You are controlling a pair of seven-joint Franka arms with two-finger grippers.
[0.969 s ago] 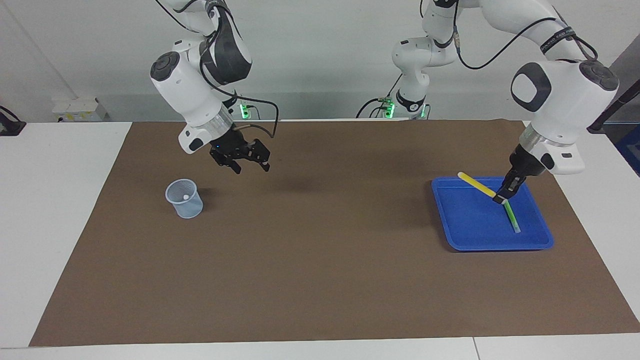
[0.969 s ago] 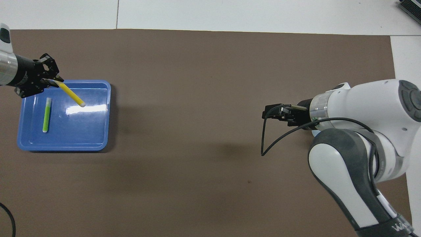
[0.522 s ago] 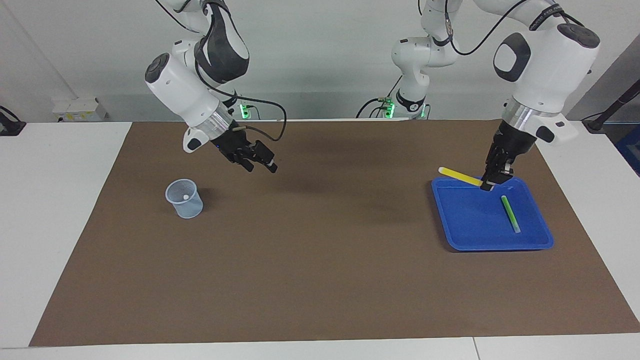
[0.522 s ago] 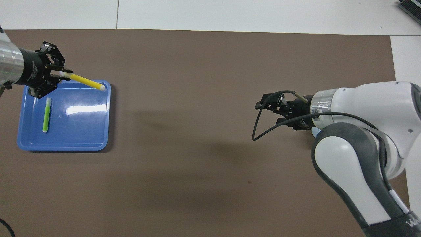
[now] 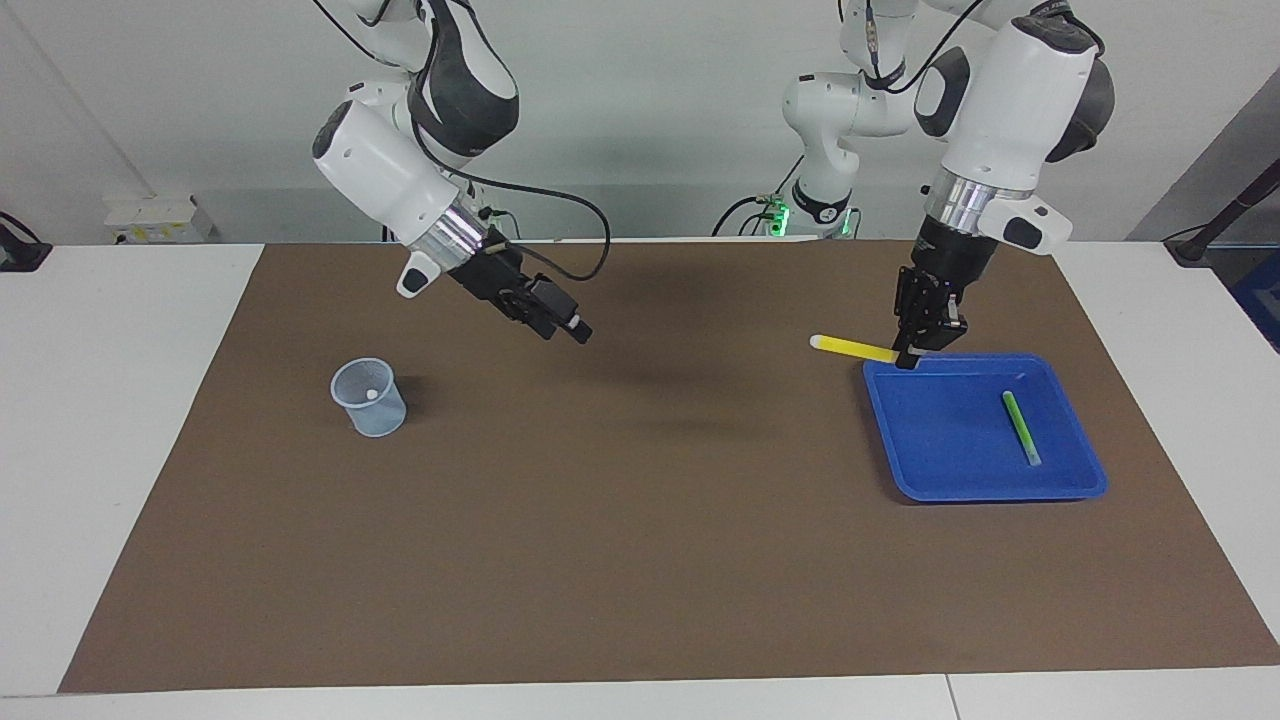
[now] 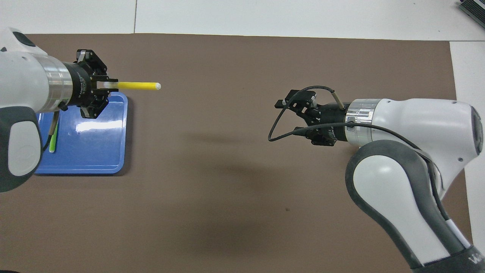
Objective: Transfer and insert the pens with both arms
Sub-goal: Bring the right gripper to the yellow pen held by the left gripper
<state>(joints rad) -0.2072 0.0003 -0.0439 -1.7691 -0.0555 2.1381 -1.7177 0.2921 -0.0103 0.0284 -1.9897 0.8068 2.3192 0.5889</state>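
Yellow pen (image 5: 851,347), clamped at one end by the left gripper (image 5: 908,354), has risen clear of the blue tray (image 5: 985,482) and now projects level past the tray's rim toward mid-table. Right gripper (image 5: 567,330), fingers spread and empty, has advanced over bare brown mat (image 5: 640,560) to meet it: handover approaches. Green pen (image 5: 1021,427) remains in the tray; the cup (image 5: 368,397) stands toward the right arm's end.

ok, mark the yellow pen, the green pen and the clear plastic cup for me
slim yellow marker pen (image 5: 852,347), facing view: middle of its yellow barrel, held in the air by the left gripper.
slim green marker pen (image 5: 1020,423), facing view: mid-barrel, lying in the blue tray.
clear plastic cup (image 5: 372,404), facing view: its outer wall.
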